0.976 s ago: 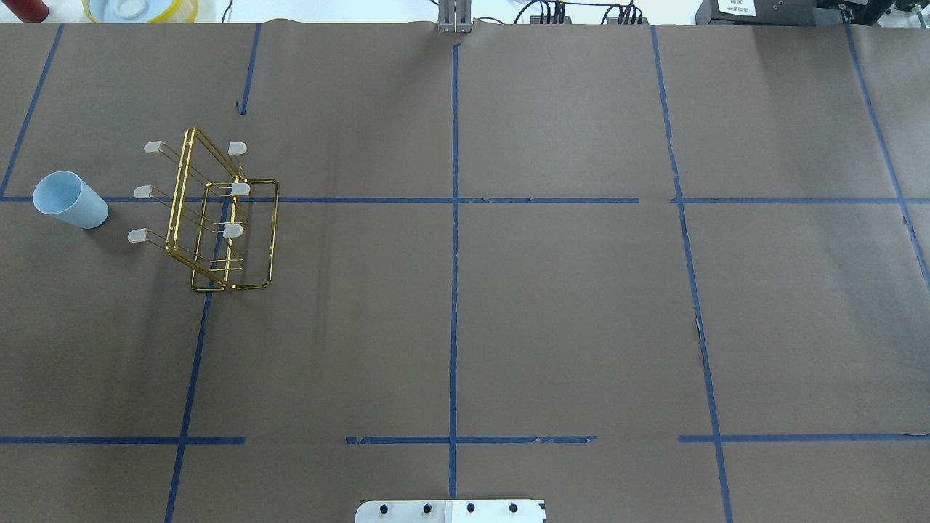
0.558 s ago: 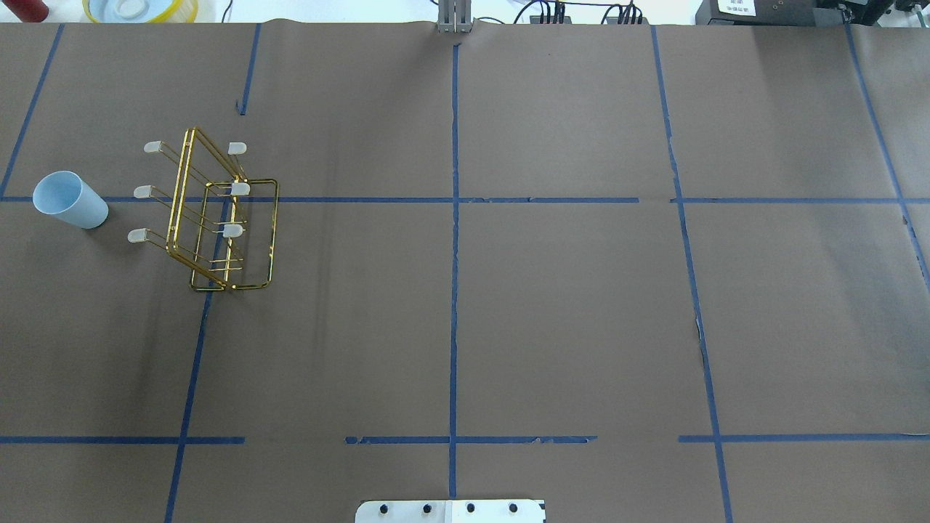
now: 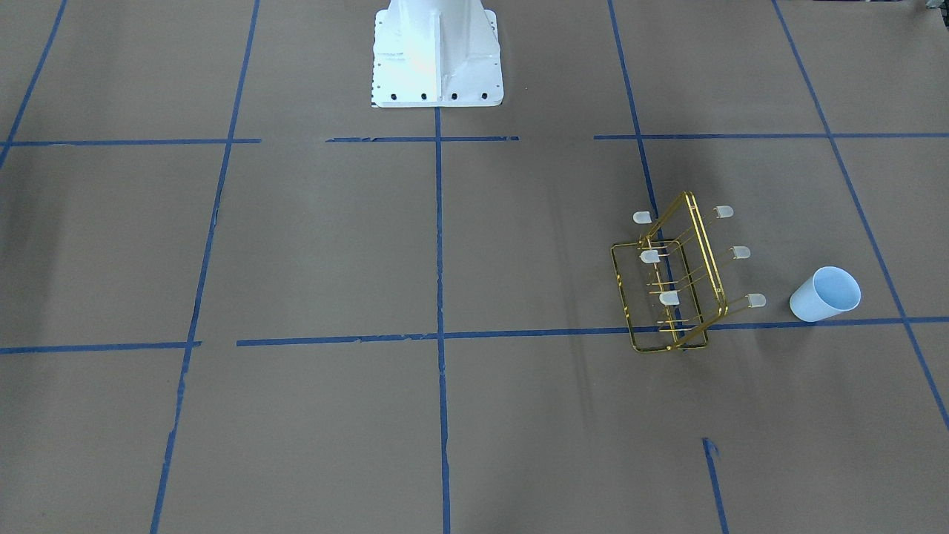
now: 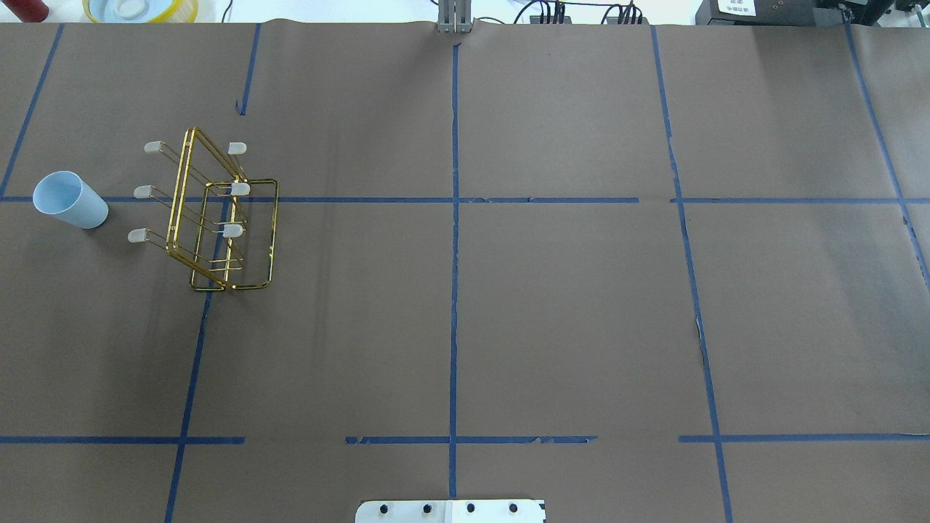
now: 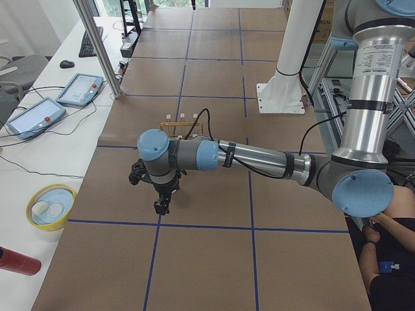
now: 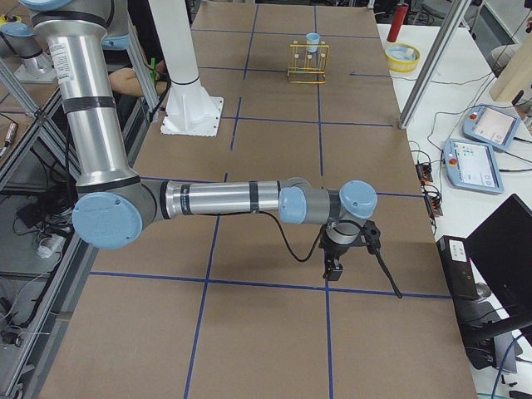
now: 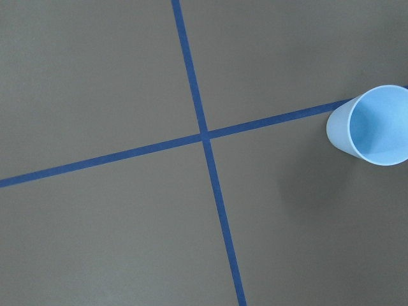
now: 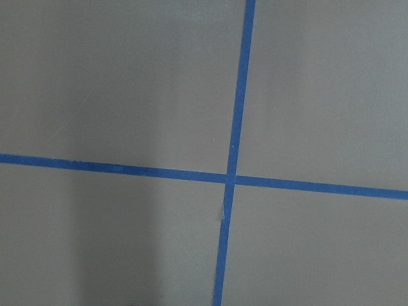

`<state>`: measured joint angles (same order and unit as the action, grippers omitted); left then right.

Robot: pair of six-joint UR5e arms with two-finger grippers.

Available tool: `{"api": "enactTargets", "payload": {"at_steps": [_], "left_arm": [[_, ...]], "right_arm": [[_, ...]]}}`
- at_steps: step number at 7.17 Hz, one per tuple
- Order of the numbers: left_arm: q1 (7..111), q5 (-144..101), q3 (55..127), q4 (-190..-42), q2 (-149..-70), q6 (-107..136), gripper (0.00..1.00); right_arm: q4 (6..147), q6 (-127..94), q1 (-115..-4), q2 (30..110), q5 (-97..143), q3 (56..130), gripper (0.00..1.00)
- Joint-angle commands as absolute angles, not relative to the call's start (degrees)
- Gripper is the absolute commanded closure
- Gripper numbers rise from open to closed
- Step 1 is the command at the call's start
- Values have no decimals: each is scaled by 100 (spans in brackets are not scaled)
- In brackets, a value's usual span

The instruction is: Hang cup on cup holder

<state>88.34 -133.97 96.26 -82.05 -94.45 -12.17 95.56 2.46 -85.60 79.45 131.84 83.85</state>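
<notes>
The pale blue cup (image 4: 70, 200) stands mouth up on the brown table, at the far left of the overhead view. It also shows in the front view (image 3: 825, 294) and at the right edge of the left wrist view (image 7: 373, 125). The gold wire cup holder (image 4: 218, 218) stands just to its right, with nothing on its white-capped prongs (image 3: 671, 285). My left gripper (image 5: 160, 206) hangs over the table above that area. My right gripper (image 6: 331, 270) hangs over the table's far right end. Both show only in the side views, so I cannot tell whether they are open or shut.
Blue tape lines cross the brown paper. The white robot base (image 3: 436, 52) stands at the table's near middle edge. A yellow bowl (image 4: 138, 9) and a red object (image 4: 25, 9) lie beyond the far edge. Tablets (image 5: 78, 87) lie on the side table.
</notes>
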Motion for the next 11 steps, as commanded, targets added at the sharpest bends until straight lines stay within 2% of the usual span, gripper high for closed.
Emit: {"api": "enactTargets", "payload": {"at_steps": [1,3,5,8,11], "left_arm": [[8536,-13377,9782,-8846,-9370,-184,0],[7590,-12137,10323,-10258,-8907,1888,0],[7165,-11962,10809,-11148,-8388,3122,0],[6173,-10875,10872,-13231,-7491,4750,0],[5092,-9471,10724,-14069,-7400,6595,0]], "right_arm": [[9554,246,-8561,7945,13184,8385,0],[9554,246,-8552,7945,13184,8385,0],[9562,246,-8560,7945,13184,8385,0],[9562,246,-8561,7945,13184,8385,0],[9562,246,-8561,7945,13184,8385,0]]}}
